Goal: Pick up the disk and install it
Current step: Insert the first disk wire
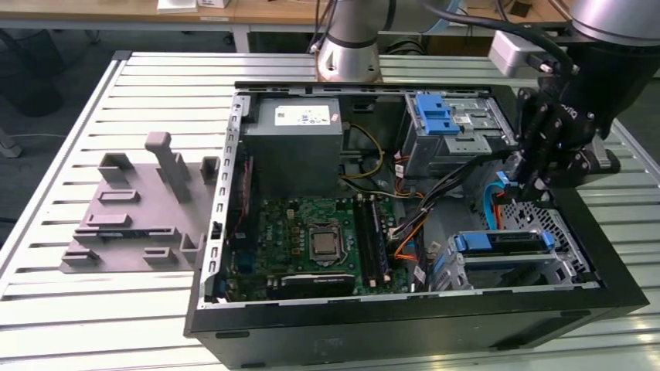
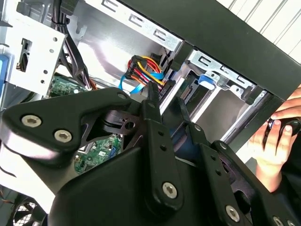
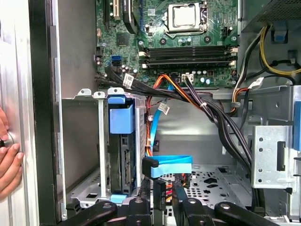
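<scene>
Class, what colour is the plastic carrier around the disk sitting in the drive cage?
Blue; the disk shows it best in the first wrist view.

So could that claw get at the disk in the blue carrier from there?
Probably yes. The claw hangs inside the open case right beside the disk, whose blue carrier end stands exposed in the cage. The blue cable crowds the claw, though.

arm bent down steeply, gripper (image 1: 533, 182) lowered, fingers (image 2: 155, 117) seemingly close together, a person's hand (image 3: 8, 165) nearby
</scene>
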`<state>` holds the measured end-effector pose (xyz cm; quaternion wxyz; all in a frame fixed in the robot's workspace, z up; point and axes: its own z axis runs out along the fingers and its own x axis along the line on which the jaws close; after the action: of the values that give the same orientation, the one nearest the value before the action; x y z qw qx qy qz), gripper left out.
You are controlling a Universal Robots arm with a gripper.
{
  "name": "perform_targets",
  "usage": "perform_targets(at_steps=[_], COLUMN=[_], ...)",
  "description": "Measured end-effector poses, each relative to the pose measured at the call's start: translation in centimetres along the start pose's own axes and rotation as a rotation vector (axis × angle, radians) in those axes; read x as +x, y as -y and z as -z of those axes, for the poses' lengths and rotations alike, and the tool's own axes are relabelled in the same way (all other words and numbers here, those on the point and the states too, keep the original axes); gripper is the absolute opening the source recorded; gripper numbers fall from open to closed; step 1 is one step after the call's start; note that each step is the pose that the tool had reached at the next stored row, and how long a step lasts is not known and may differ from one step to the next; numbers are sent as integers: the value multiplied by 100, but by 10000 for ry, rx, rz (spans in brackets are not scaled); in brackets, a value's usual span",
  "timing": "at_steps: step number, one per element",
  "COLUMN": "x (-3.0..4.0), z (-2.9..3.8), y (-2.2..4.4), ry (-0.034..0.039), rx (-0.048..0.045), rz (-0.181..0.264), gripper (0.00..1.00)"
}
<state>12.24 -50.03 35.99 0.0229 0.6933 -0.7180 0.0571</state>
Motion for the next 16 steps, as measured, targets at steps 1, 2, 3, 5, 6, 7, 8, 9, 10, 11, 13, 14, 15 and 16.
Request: perform_targets(at_steps=[1, 2, 3, 5, 6, 7, 8, 9, 10, 11, 13, 14, 15, 16], x=[-6, -11, -15, -22, -25, -26, -28, -30, -32, -35, -39, -41, -41, -41], z=[-5, -11, -19, -31, -36, -41, -45, -49, -51, -55, -60, -62, -63, -63], y=[0, -1, -2, -2, -3, -3, -3, -3, -4, -4, -4, -4, -5, -5], ry=[-22, -42, -54, -77, -90, -102, -117, -132, -150, -166, -190, -195, -197, -198], rx=[1, 2, 2, 3, 3, 4, 4, 5, 6, 6, 7, 7, 7, 8], rz=[1, 2, 2, 4, 5, 5, 5, 6, 7, 8, 9, 9, 9, 9], gripper=[32, 32, 32, 32, 32, 32, 32, 32, 31, 31, 18, 18, 16, 16])
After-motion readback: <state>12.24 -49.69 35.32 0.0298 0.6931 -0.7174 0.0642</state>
